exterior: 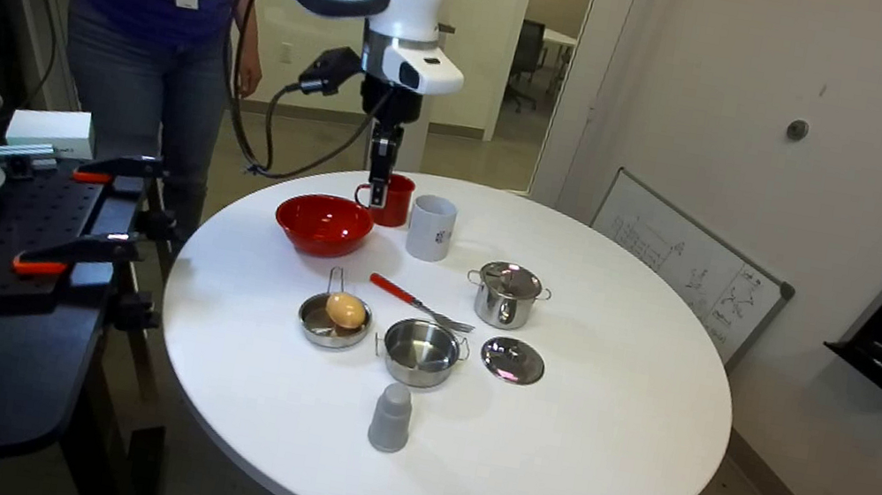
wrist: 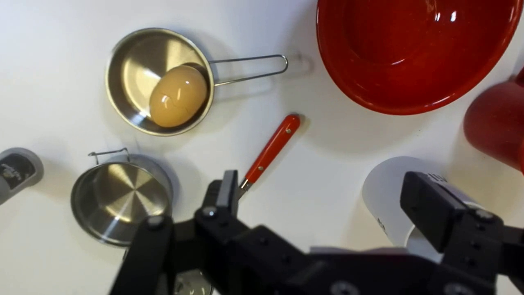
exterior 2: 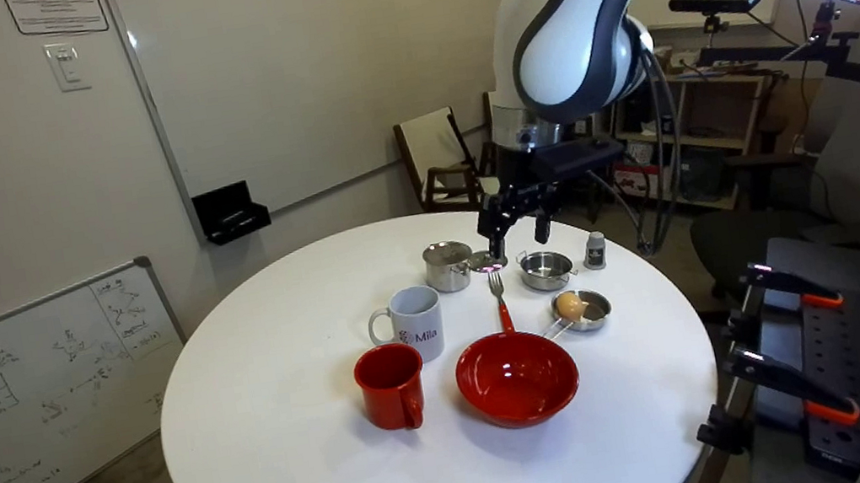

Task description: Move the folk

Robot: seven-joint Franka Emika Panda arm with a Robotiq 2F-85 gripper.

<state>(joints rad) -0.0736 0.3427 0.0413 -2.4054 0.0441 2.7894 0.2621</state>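
While the fork [wrist: 269, 155] lay ungrasped on the table [exterior: 595, 453], my whole move looked left to do

As far as the views showed, nothing had hold of the fork. It lay flat, slanting through the middle of the wrist view, its red handle [wrist: 284, 133] ending a little above and right of centre, apart from the red bowl [wrist: 413, 57] at upper right, its metal neck [wrist: 245, 186] passing out of sight behind one of my fingers [wrist: 225, 196]. Its far end was hidden there, but in an exterior view the tines [exterior: 455, 323] showed a little below the middle of the frame, just beside the open pot [exterior: 420, 361].

Those fingers stood wide apart with nothing gripped: in the wrist view, one at lower centre by the fork's neck, the other at lower right, crossing in front of the white mug [wrist: 387, 186]. In both exterior views they hung above the table, so I judged that they were not touching the fork.

Of the task, only readiness seemed in place. Left to do, as I saw it, were bringing the gap across the handle, going down, closing, lifting, carrying and setting down. Where the fork was meant to end up I could not tell, since the task named no goal.
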